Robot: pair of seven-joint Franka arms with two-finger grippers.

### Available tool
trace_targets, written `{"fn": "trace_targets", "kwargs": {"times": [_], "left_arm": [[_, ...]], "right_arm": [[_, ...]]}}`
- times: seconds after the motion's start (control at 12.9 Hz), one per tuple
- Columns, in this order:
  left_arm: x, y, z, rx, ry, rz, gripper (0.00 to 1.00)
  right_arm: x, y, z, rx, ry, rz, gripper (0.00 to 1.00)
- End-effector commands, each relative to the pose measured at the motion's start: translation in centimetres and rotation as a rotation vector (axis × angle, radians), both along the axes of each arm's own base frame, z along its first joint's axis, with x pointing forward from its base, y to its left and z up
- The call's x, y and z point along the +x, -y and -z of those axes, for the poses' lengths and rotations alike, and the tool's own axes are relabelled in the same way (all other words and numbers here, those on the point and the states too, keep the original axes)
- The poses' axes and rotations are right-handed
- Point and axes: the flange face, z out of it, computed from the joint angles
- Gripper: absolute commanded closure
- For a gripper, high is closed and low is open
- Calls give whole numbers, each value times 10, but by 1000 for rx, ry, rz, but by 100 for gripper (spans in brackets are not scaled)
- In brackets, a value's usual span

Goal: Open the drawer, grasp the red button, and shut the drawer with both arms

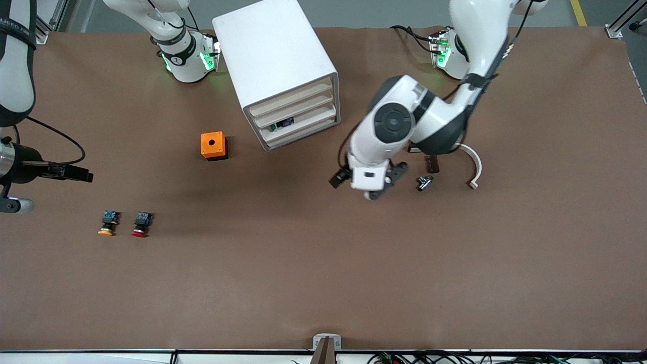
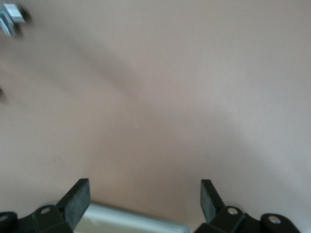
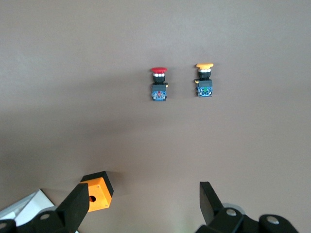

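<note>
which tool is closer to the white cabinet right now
Left. The left tool hangs over bare table beside the white cabinet. The right tool is over the table's right-arm end, well clear of it.

Red-capped button (image 1: 141, 224), orange-capped twin (image 1: 108, 223), orange box (image 1: 213, 145), white cabinet (image 1: 275, 60), brown table (image 1: 323, 263).

High front camera facing the robots, wrist cameras looking down, button (image 1: 141, 224) shared with right wrist

Bench (image 1: 323, 283) layout, seen from the front camera.
Cabinet (image 1: 275, 55) stands between the arm bases; box (image 1: 213, 145) beside it, nearer the camera; button (image 1: 141, 224) beside its twin (image 1: 108, 223), nearer still, toward the right arm's end.
</note>
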Motion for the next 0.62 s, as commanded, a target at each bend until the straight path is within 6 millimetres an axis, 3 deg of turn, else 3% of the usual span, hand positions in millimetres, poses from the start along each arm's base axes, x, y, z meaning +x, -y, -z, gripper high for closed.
{"fn": "trace_targets", "kwargs": {"times": [0.0, 0.15, 0.39, 0.54], "left_arm": [[24, -60, -26, 24, 38, 56, 0], [46, -118, -45, 28, 52, 79, 0], [61, -178, -72, 54, 80, 118, 0], [60, -212, -96, 111, 95, 191, 0]], "right_arm": [[2, -6, -39, -27, 41, 15, 0], [2, 1, -45, -28, 55, 26, 0], [0, 3, -52, -11, 64, 36, 0], [-6, 2, -64, -8, 78, 35, 0]]}}
